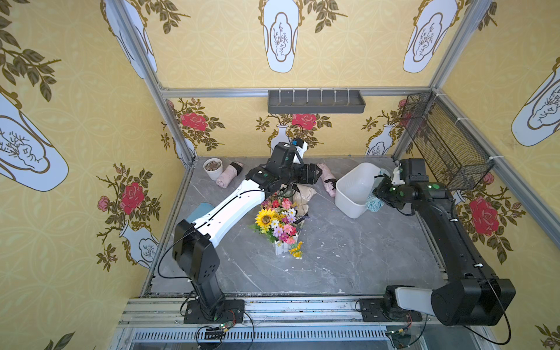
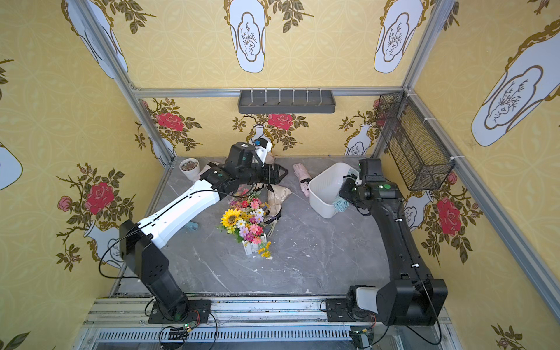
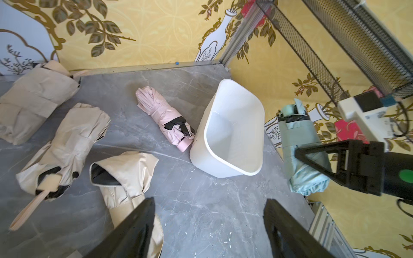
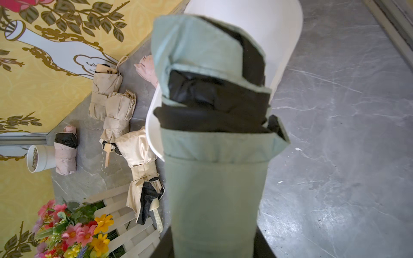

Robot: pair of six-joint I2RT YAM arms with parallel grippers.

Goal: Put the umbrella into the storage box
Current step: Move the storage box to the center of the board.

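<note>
Right fingers: clamping the mint umbrella just beside the storage box.
Left wrist view: showing the box's white floor, hidden in right wrist view.
Left fingers: standing wide apart.

The folded mint-green umbrella, black lining showing at one end, was clamped in the right gripper just beside the empty white box, standing near the table's far right corner.

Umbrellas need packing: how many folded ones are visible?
6. Three beige umbrellas lie back-centre; one pink umbrella beside the storage box; second pink umbrella by the round pot; pale green umbrella in the right gripper. More may hide under the left arm.
</note>
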